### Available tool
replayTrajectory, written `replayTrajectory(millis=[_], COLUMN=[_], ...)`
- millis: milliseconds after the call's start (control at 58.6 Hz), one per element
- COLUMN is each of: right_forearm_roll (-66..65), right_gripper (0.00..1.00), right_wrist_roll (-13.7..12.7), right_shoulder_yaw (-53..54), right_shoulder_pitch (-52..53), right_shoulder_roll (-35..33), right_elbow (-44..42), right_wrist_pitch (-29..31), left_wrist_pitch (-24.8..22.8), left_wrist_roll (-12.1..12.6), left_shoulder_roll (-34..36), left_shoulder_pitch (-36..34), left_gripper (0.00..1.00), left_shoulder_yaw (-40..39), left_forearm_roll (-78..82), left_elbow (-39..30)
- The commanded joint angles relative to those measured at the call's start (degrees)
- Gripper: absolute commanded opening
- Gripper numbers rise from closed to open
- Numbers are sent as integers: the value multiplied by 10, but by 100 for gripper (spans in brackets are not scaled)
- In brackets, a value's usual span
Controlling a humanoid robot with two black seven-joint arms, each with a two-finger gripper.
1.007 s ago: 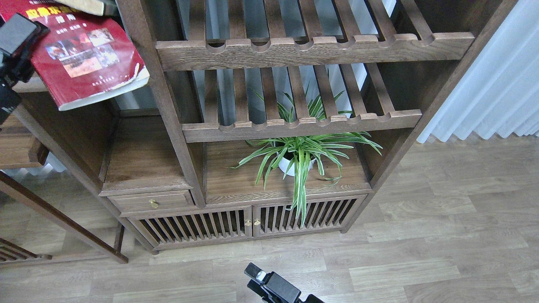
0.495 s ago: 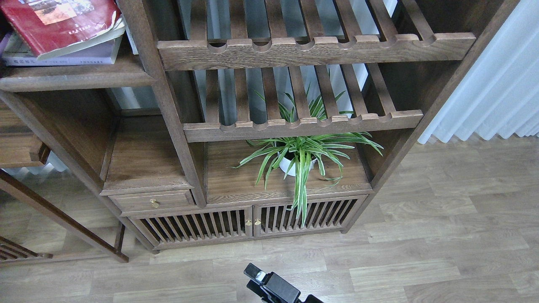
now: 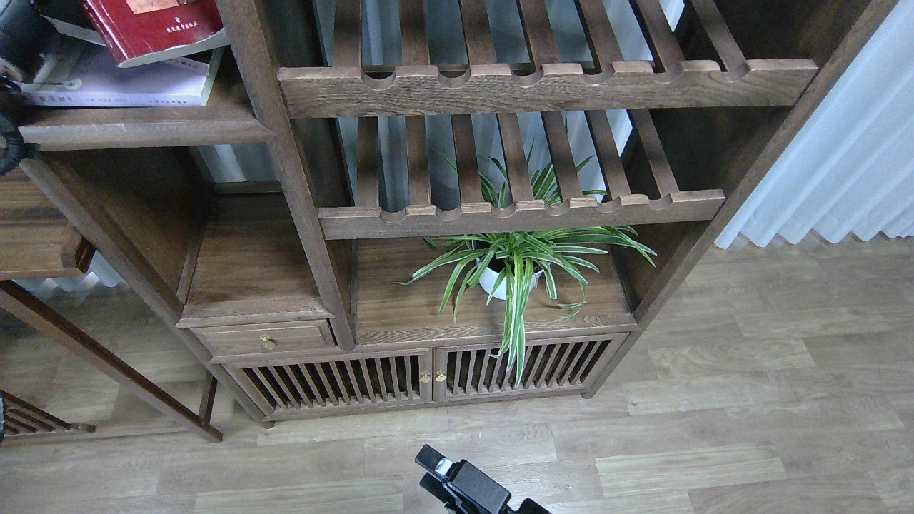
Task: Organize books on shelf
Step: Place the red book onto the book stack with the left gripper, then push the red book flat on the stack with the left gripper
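Observation:
The red book (image 3: 153, 25) lies tilted on top of the pale lilac-white book (image 3: 121, 84) at the top left, cut off by the frame's upper edge. Both rest on the dark-brown shelf board (image 3: 143, 130) with its rounded front edge. A dark part of my left arm and gripper (image 3: 16, 43) shows at the far left edge beside the books; its fingers cannot be told apart. My right gripper (image 3: 432, 460) is low at the bottom centre, above the floor and far from the shelf, seen dark and from above.
Two slatted racks with scalloped rails (image 3: 543, 86) fill the bookcase's right bay. A potted spider plant (image 3: 510, 268) stands below them. A small drawer (image 3: 264, 337) and slatted cabinet doors (image 3: 428, 375) are at the bottom. White curtains (image 3: 842, 143) hang at the right.
The red book has gone from hanging out over the shelf's front edge in my left gripper to lying further back on the lilac book. The right gripper has not moved.

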Motion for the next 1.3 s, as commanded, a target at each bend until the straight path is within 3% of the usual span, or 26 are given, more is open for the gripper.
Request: replayTrajectory(millis=[0, 171, 410, 700, 871, 1281], right_forearm_roll=[1, 1, 1, 1, 1, 2], right_gripper=[97, 97, 97, 97, 97, 97], right_wrist_roll=[0, 0, 1, 3, 3, 3], right_shoulder_yaw=[1, 1, 1, 3, 5, 5], right_shoulder_pitch=[0, -1, -1, 0, 1, 1], right_shoulder_roll=[0, 0, 0, 0, 0, 0], right_elbow=[1, 1, 1, 1, 1, 1], right_wrist_pitch=[0, 0, 0, 0, 0, 0], left_wrist_pitch=[0, 0, 0, 0, 0, 0], left_wrist_roll=[-5, -6, -1, -2, -2, 2], left_shoulder_roll=[-6, -7, 1, 58, 60, 62], left_shoulder_pitch=[13, 35, 124, 208, 245, 325], left_gripper=[74, 99, 99, 99, 99, 99], left_shoulder_yaw=[1, -3, -53, -106, -165, -167], left_forearm_roll=[-2, -7, -8, -12, -25, -19], left_elbow=[-6, -29, -125, -216, -243, -280])
